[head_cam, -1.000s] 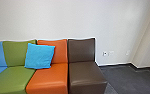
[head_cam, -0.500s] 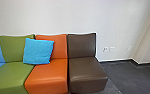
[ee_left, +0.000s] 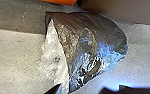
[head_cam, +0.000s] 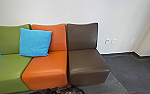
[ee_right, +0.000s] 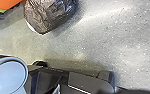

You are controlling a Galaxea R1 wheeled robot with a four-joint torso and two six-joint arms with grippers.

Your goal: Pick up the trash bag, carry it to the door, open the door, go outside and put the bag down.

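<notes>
Dark shiny plastic trash bag (ee_left: 91, 50), pale patch on one side, on grey speckled floor (ee_left: 13, 47), between robot's dark base (ee_right: 91, 83) and the orange padded seat (head_cam: 46, 72), near the brown padded seat (head_cam: 88, 66). Shows larger in left wrist view, so left hand probably nearer; bag looks to be down and out toward the seats from it. Long axis unclear. Can't tell how far open either hand is, or if anything's in it. Judgement: pickup step, bag looks unlifted.

The right wrist view's edge cuts off the trash bag (ee_right: 49, 15)
</notes>
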